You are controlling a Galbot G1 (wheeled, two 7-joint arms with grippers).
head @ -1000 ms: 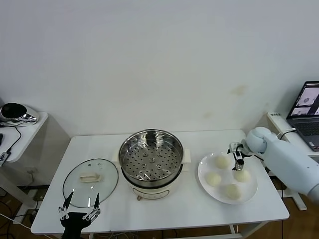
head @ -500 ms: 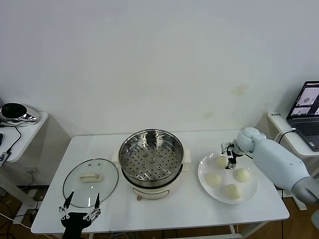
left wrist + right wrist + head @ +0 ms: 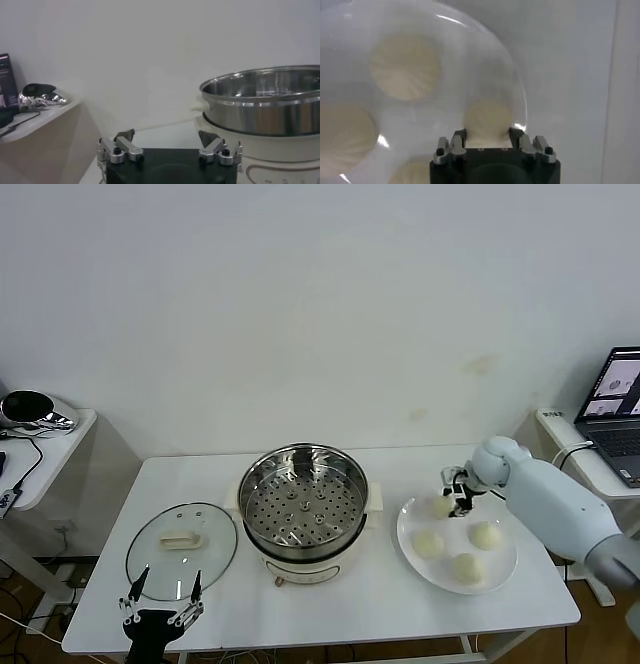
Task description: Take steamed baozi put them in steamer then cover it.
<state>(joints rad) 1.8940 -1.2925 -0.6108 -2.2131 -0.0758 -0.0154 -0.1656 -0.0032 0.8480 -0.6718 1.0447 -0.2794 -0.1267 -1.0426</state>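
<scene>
Four cream-white baozi lie on a white plate at the table's right. My right gripper is down at the plate's far-left baozi. In the right wrist view its fingers press on both sides of that baozi, which still rests on the plate. The other baozi lie free. The steel steamer stands open and empty at the table's middle. The glass cover lies flat to its left. My left gripper is open and empty at the front edge below the cover.
A laptop sits on a side stand at the far right. A low side table with a shiny metal object and cables stands at the far left. The left wrist view shows the steamer's wall close by.
My right gripper has moved left across the plate, from between the far baozi to the far-left one, and now holds it between its fingers. The left arm has not moved.
</scene>
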